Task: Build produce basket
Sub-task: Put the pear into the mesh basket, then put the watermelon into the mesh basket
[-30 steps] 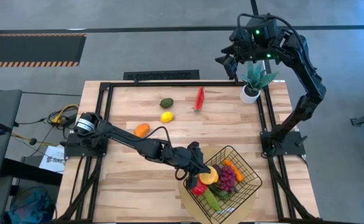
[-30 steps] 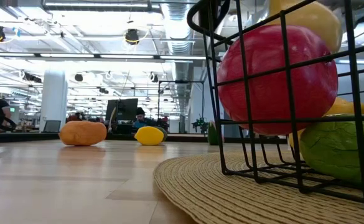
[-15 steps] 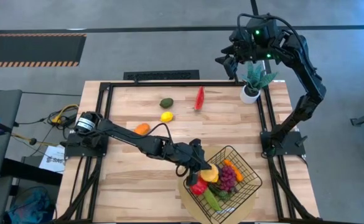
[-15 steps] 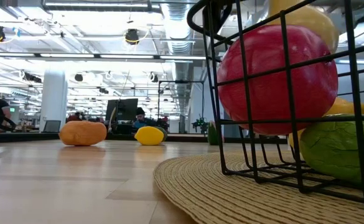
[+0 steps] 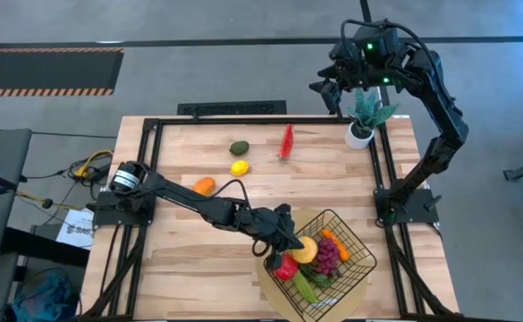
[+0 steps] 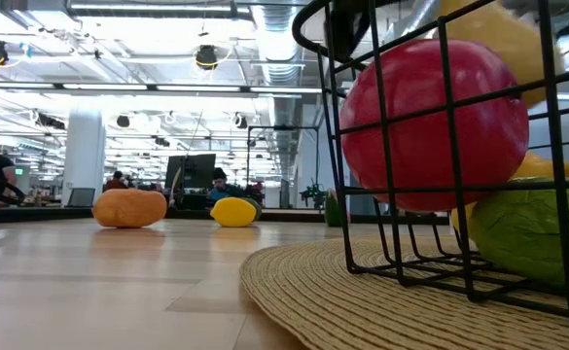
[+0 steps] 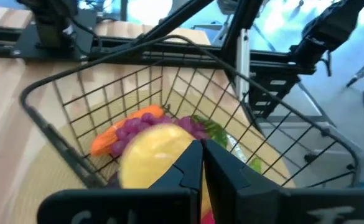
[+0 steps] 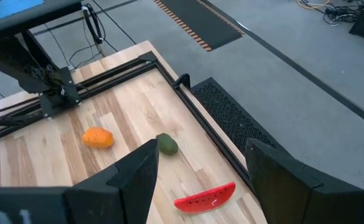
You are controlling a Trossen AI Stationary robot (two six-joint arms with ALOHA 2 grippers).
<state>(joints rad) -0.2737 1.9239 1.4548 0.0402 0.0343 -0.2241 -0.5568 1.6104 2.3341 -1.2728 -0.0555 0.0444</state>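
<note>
Produce (image 5: pixel 307 261) piles glossy and rounded in the black wire-mesh basket (image 5: pixel 359 246) on a woven tan mat (image 6: pixel 294 277) at the table's near edge. The left gripper (image 5: pixel 286 240), fingers pressed shut and empty, has shifted slightly at the rim by the yellow fruit (image 7: pixel 154 158). Orange (image 5: pixel 204 186), lemon (image 5: pixel 240 167), avocado (image 5: pixel 239 148) and watermelon slice (image 5: pixel 287 140) remain. The right gripper (image 5: pixel 331 92) waits part open, far off.

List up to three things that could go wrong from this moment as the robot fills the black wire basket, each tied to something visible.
1. The shut left hand sits at the rim of the black wire-mesh basket; moving off, it might snag the wire and drag the basket.
2. The yellow fruit lies high on the pile and could roll out.
3. The red watermelon slice lies near the white-potted green plant, which the open right hand could knock.
</note>
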